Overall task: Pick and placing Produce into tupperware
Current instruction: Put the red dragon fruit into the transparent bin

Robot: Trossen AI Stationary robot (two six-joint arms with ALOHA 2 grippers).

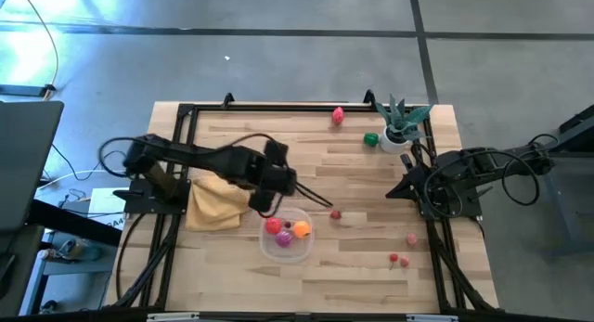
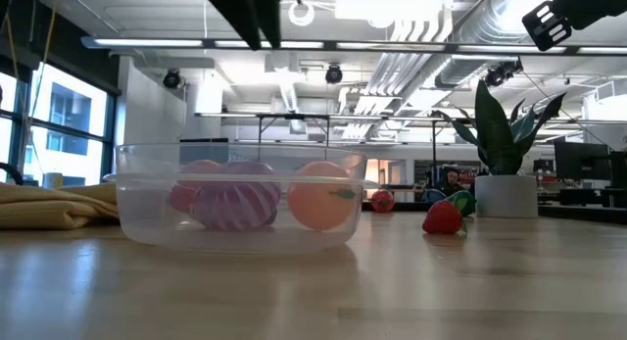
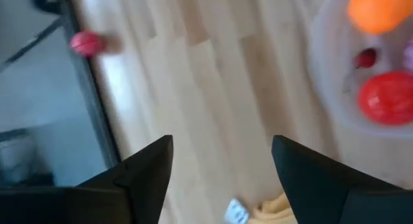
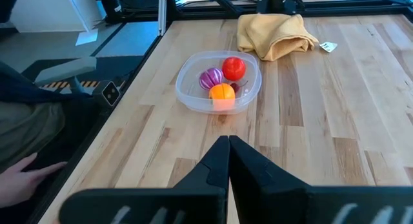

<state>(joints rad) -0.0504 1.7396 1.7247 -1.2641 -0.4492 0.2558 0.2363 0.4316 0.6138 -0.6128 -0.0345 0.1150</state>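
Note:
The clear tupperware sits on the table near its front middle. It holds a red piece, a purple striped piece and an orange piece. My left gripper hangs open above the table, just by the container's far-left rim, with nothing between its fingers. Loose produce lies on the wood: a pink-red piece, a green one, a small red one, a pink one and red cherries. My right gripper waits shut at the right edge.
A mustard-yellow cloth lies bunched left of the container, under the left arm. A spiky green plant in a white pot stands at the far right corner. A black rail frames the table. A person's hand shows beyond the table's edge.

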